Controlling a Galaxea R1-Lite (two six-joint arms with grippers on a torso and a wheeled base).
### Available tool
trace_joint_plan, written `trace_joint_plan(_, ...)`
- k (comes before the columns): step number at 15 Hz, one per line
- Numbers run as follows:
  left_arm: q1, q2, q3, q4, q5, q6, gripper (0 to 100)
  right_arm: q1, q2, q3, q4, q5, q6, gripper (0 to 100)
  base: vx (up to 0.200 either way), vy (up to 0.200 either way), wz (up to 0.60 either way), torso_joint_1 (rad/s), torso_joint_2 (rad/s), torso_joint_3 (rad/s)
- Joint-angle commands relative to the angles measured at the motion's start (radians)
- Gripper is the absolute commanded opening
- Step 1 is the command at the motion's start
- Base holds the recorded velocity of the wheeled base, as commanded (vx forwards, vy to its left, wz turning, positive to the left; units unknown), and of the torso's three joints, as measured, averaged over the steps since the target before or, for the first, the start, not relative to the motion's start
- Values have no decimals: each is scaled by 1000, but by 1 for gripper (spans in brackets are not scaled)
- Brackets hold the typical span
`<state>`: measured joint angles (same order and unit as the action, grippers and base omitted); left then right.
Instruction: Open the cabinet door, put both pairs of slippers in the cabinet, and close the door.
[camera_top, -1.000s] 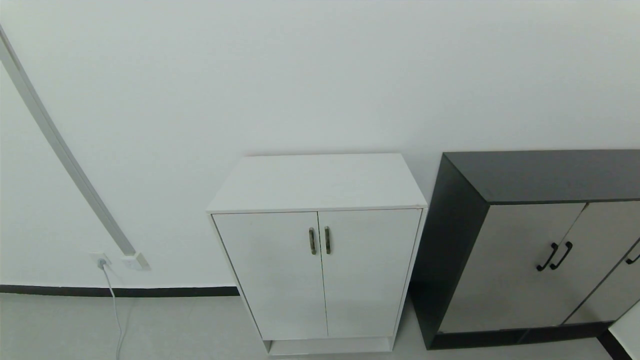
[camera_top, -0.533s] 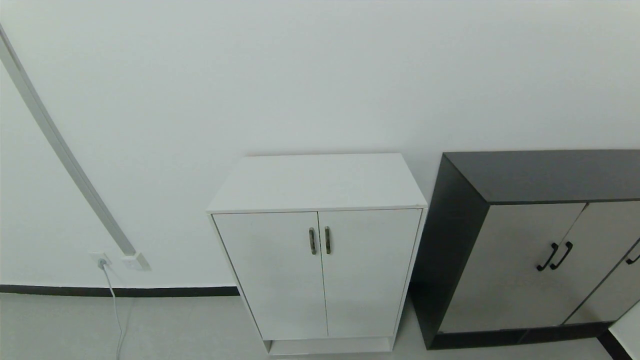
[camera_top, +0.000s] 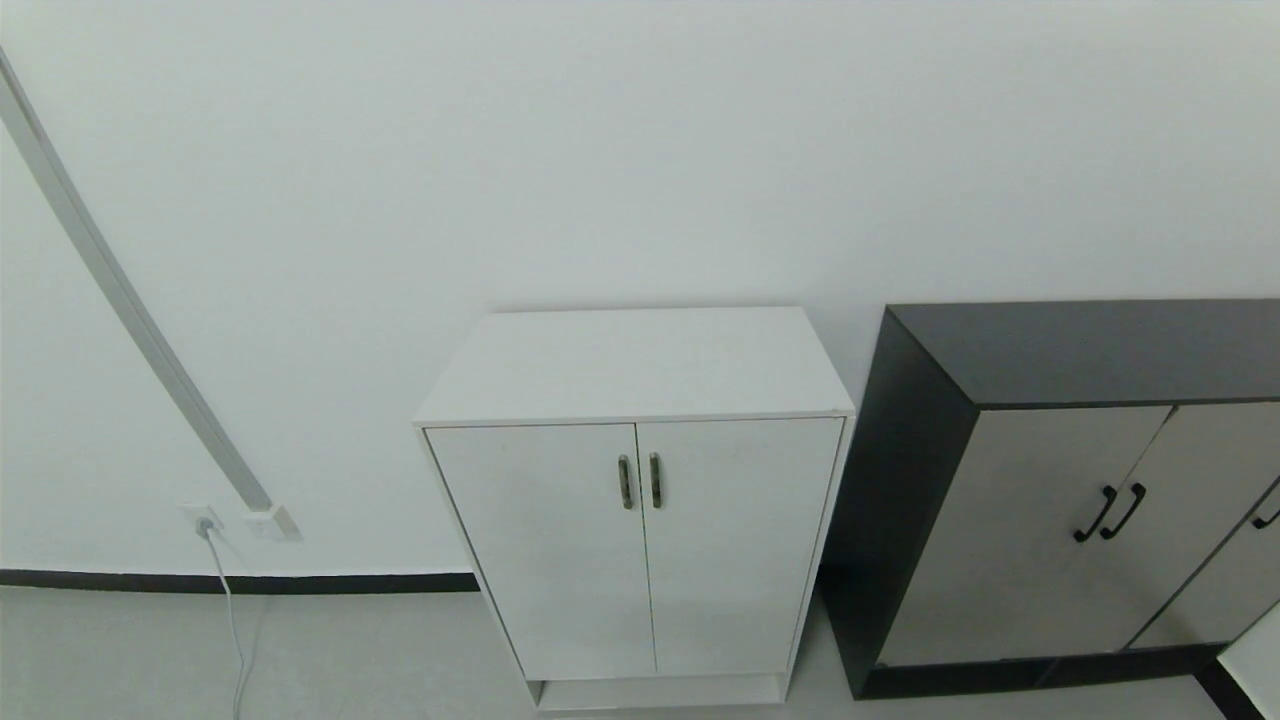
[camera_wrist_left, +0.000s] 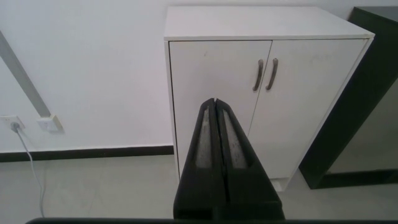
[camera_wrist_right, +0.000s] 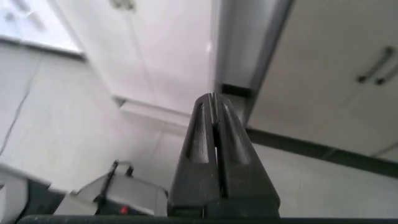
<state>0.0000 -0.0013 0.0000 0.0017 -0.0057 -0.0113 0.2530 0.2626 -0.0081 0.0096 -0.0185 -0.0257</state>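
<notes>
A white two-door cabinet (camera_top: 640, 500) stands against the wall, both doors closed, with two dark vertical handles (camera_top: 640, 481) side by side at the centre seam. In the left wrist view my left gripper (camera_wrist_left: 214, 102) is shut with nothing in it, some way out from the white cabinet (camera_wrist_left: 267, 93) and pointed at its left door. My right gripper (camera_wrist_right: 214, 99) is also shut and empty, held low over the floor near the base of the white cabinet (camera_wrist_right: 161, 56) and the dark one beside it.
A black cabinet (camera_top: 1060, 480) with grey doors and black handles stands to the right of the white cabinet, with a gap between them. A wall socket (camera_top: 205, 522) with a grey cable sits at lower left, below a slanted cable duct (camera_top: 120, 300). Bare grey floor (camera_top: 300, 650) lies in front.
</notes>
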Motion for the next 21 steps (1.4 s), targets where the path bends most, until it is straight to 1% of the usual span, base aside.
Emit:
trace_joint_plan(1, 0, 1, 0, 0, 0, -1, 0, -107, -77, 2, 0, 0, 0, 0, 0, 0, 0, 0, 0, 0)
trace_joint_plan(3, 0, 1, 0, 0, 0, -1, 0, -185, -129, 2, 0, 0, -2, 0, 0, 0, 0, 0, 0, 0)
trace_joint_plan(6, 0, 1, 0, 0, 0, -1, 0, -242, -213, 5, 0, 0, 1, 0, 0, 0, 0, 0, 0, 0)
trace_joint_plan(9, 0, 1, 0, 0, 0, -1, 0, -251, -263, 5, -3, -6, 26, 0, 0, 0, 0, 0, 0, 0)
trace_joint_plan(11, 0, 1, 0, 0, 1, -3, 0, -250, -263, 5, -11, -32, 76, 0, 0, 0, 0, 0, 0, 0)
trace_joint_plan(12, 0, 1, 0, 0, 1, -3, 0, -251, -263, 7, -16, -63, 112, 0, 0, 0, 0, 0, 0, 0)
trace_joint_plan(15, 0, 1, 0, 0, 1, -1, 0, -251, -263, 7, -17, -64, 115, 0, 0, 0, 0, 0, 0, 0)
trace_joint_plan(16, 0, 1, 0, 0, 0, 7, 0, -251, -263, 7, -17, -64, 115, 0, 0, 0, 0, 0, 0, 0)
trace_joint_plan(21, 0, 1, 0, 0, 0, 5, 0, -251, -263, 7, -16, -64, 112, 0, 0, 0, 0, 0, 0, 0)
